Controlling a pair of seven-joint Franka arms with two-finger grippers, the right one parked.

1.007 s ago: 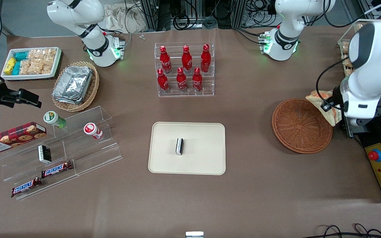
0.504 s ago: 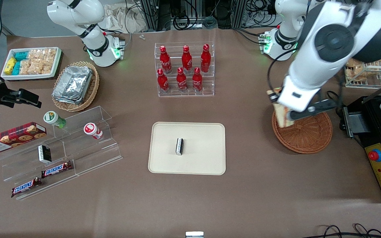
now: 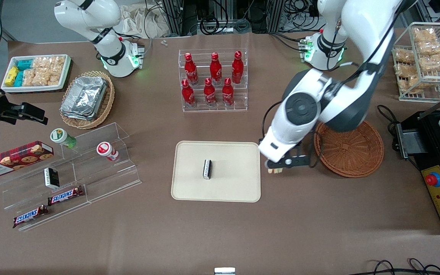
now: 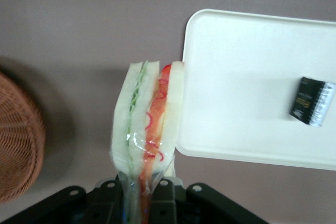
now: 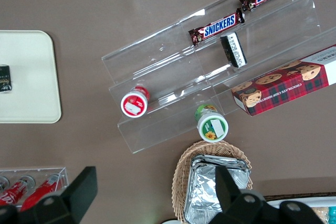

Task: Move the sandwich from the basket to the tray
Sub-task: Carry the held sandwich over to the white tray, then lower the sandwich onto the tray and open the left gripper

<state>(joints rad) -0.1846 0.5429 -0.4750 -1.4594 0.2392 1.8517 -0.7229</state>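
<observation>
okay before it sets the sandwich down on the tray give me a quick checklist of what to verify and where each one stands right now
1. Gripper shut on the sandwich: ok.
2. Sandwich out of the basket: ok, basket shows nothing inside.
3. Sandwich over the tray: not ok, it hangs at the rim on the basket's side, mostly over the table.
4. Bare tray surface to land on: ok, only a small black-and-white bar lies near the middle.
5. Height above the tray: cannot tell.
</observation>
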